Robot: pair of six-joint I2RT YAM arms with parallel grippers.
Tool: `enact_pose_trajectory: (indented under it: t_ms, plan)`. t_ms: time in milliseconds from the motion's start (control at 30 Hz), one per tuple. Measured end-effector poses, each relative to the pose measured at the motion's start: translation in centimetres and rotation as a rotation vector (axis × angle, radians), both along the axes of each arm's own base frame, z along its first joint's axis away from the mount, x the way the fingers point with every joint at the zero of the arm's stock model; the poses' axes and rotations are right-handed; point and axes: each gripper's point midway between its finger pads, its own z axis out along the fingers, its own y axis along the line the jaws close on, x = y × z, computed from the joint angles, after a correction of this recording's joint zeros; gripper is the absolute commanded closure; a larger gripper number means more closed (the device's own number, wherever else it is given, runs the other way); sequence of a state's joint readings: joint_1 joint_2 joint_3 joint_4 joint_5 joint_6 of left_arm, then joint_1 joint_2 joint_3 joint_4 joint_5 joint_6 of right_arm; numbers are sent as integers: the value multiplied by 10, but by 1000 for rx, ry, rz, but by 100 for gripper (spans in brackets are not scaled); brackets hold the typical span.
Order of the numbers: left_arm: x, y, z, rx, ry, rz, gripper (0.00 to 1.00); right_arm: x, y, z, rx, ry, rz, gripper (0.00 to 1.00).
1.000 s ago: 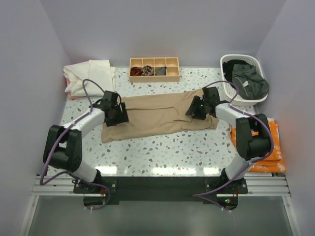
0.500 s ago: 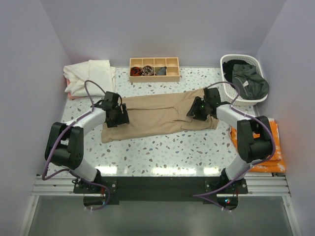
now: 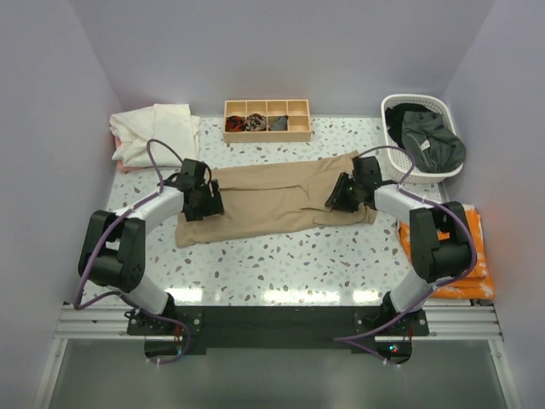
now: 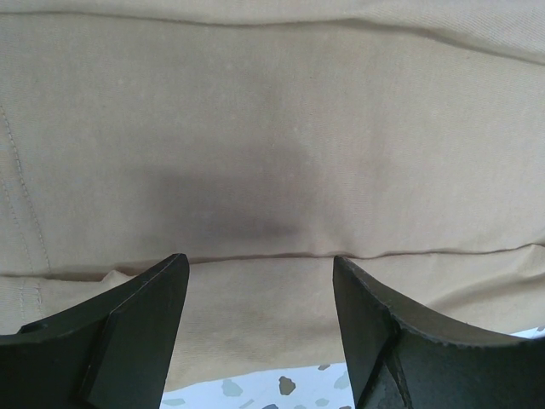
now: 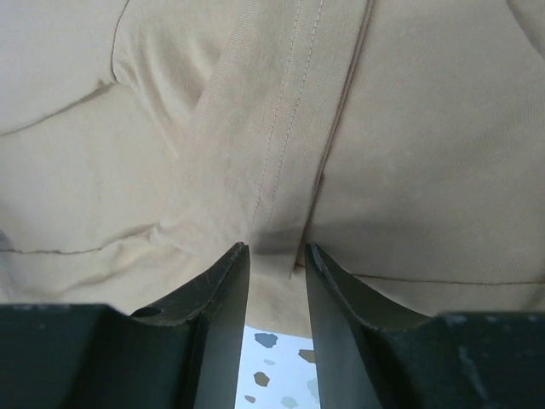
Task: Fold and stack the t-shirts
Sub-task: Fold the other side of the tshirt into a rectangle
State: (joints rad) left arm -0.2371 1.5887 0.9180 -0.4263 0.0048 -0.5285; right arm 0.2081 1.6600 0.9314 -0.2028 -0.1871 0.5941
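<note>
Surface: a pale speckled table (image 3: pixel 281 256) with plain lavender walls on three sides.
Tan t-shirt (image 3: pixel 272 200): lies flat across the middle of the table, long side running left to right, already folded into a narrow band with layered edges.
Left gripper (image 4: pixel 260 281): sits over the left end of the tan t-shirt. Its fingers are spread wide, with flat cloth and a fold line between them, and they pinch nothing.
Right gripper (image 5: pixel 277 256): sits at the right end of the same shirt. Its jaws stand close together with a narrow gap, and a stitched band of the cloth runs into that gap. Whether they actually grip it cannot be told.
Cream-white t-shirt (image 3: pixel 153 132): folded in a flat pile in the far left corner, only a small gap from the tan one.
Dark green and black t-shirts (image 3: pixel 430 141): heaped in a white basket (image 3: pixel 417 97) at the far right corner.
Wooden divided tray (image 3: pixel 266 135): at the far edge in the middle, with small dark items in three of its compartments.
Orange thing (image 3: pixel 481 273): lies along the right edge of the table, beside the right arm.
</note>
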Motion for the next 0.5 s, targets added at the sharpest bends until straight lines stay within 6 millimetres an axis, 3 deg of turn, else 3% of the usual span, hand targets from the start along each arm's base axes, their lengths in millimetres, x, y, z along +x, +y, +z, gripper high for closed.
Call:
enact_pose_trajectory:
  t_ms: [133,300,500]
  plan:
    - [0,0,0,0,1,0,26,2,4,-5,16,5,9,73]
    - [0,0,0,1,1,-1,26,1,7,-14,30,30,20,94]
    - [0,0,-2,3,7,-2,26,13,13,-2,52,-6,30,98]
